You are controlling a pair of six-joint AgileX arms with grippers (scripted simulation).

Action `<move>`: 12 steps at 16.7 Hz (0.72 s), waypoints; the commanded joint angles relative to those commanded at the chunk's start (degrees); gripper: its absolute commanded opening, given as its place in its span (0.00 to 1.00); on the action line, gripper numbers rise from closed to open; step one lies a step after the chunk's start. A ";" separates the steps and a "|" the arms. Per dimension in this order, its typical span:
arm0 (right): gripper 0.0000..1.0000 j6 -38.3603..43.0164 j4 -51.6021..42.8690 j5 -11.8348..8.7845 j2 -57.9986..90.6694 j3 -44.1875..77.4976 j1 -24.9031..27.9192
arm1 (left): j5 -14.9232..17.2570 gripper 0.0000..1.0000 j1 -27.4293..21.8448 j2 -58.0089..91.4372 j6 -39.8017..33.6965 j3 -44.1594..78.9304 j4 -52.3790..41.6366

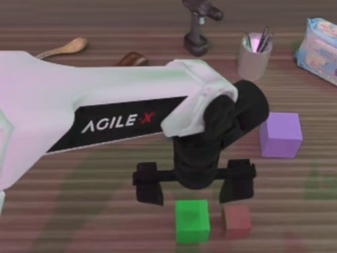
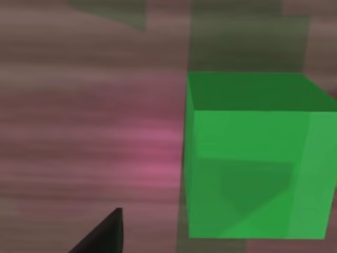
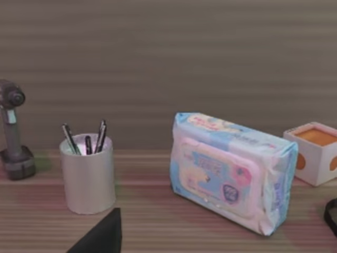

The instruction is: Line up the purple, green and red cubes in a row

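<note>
Top view looks straight down on the table [image 1: 79, 221], left arm filling much of the frame. Left wrist view sits very close over the tabletop, green cube [image 2: 253, 158] just ahead of its gripper; the same cube [image 1: 192, 220] shows from above. Right wrist view faces level across the table, farther back, sharing pen cup [image 3: 87, 174], wipes pack [image 3: 229, 171] and drill [image 3: 13, 132] with the top view.
</note>
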 joint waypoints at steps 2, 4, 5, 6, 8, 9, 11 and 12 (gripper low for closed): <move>1.00 0.00 0.00 0.00 0.00 0.00 0.00 | 0.02 1.00 -0.30 0.22 0.01 -0.14 0.14; 1.00 0.13 -0.34 -0.03 0.57 0.56 0.12 | -0.02 1.00 0.05 -0.35 0.05 -0.65 0.48; 1.00 0.38 -1.07 -0.07 1.74 1.70 0.36 | -0.08 1.00 0.77 -1.53 0.18 -1.70 1.17; 1.00 0.76 -2.18 -0.11 3.52 3.44 0.68 | -0.17 1.00 1.83 -3.31 0.41 -3.26 2.18; 1.00 1.82 -5.43 -0.13 8.87 8.61 1.54 | -0.36 1.00 4.80 -8.70 1.24 -7.69 5.05; 1.00 2.49 -7.52 -0.12 12.44 11.90 2.04 | -0.45 1.00 6.65 -12.29 1.89 -10.50 6.84; 1.00 4.01 -12.50 -0.04 21.28 19.57 3.18 | -0.59 1.00 11.03 -21.15 3.81 -17.18 11.11; 1.00 4.84 -15.33 0.01 26.47 23.81 3.80 | -0.64 1.00 13.51 -26.30 5.14 -21.04 13.55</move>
